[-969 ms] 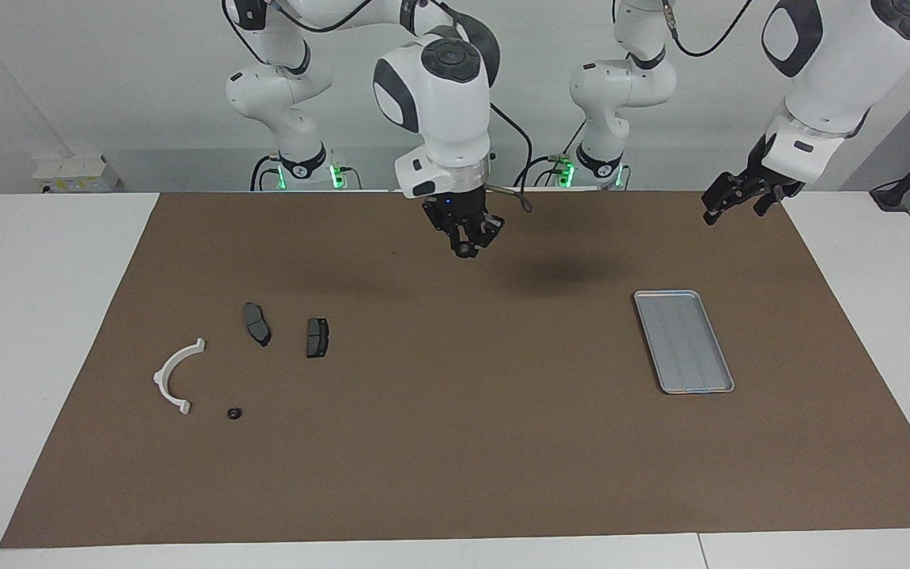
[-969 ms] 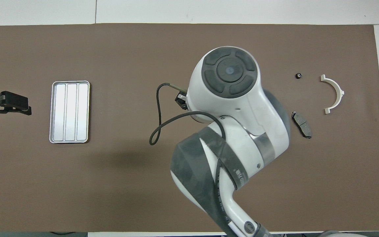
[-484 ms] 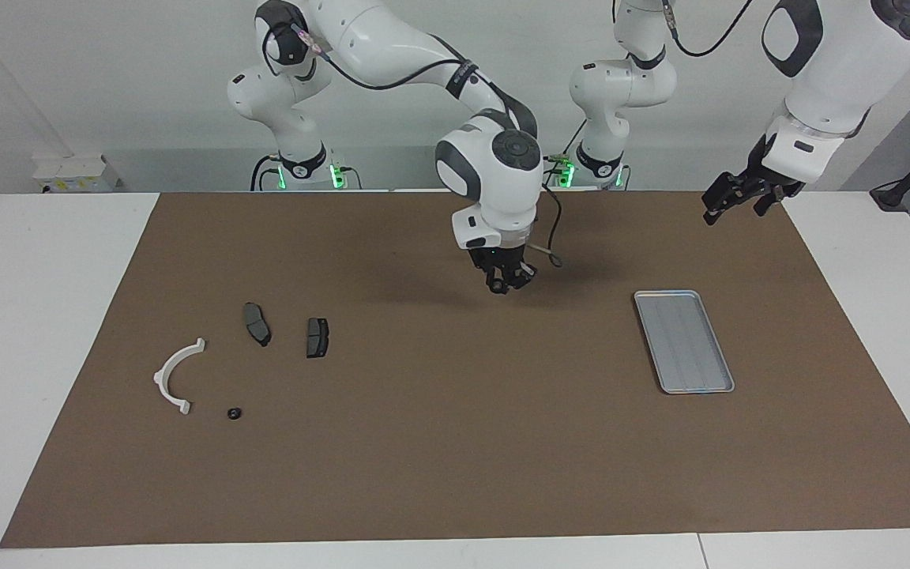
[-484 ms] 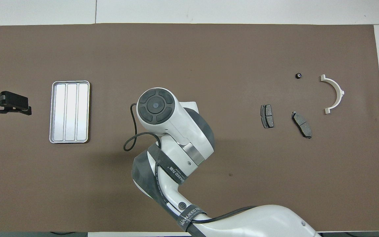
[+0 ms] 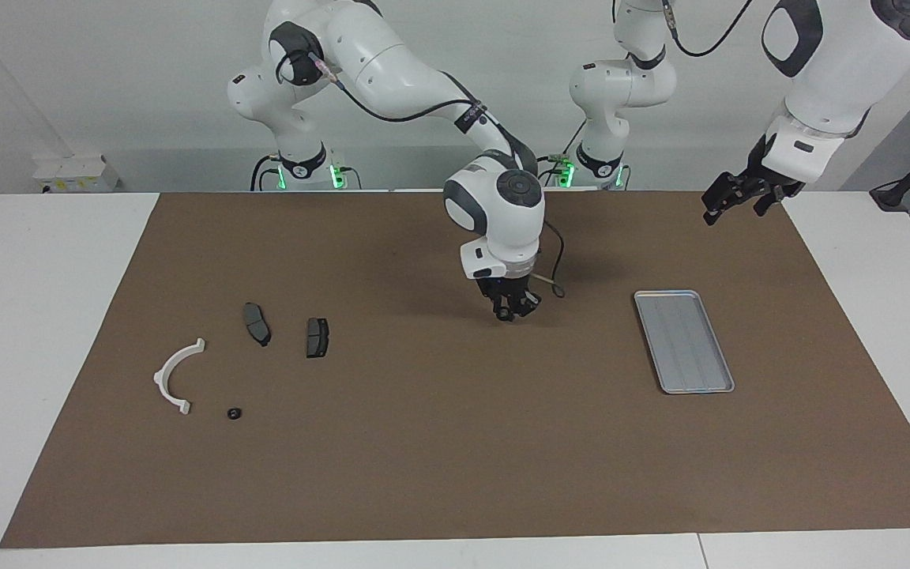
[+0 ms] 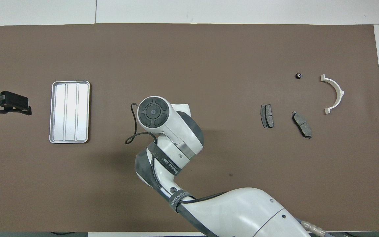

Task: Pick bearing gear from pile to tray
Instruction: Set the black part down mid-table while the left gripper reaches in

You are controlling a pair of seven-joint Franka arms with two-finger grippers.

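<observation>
Overhead, right fingers (image 5: 508, 314) pinched narrow above brown mat (image 5: 439, 442); left fingers (image 5: 731, 201) wide beside ribbed silver tray (image 5: 720, 389).

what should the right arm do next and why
Probably set down what it holds on the mat here and open the right gripper. It seems shut on a small dark gear and hangs over bare mat, short of the tray, which holds nothing yet. The left gripper waits open.
</observation>
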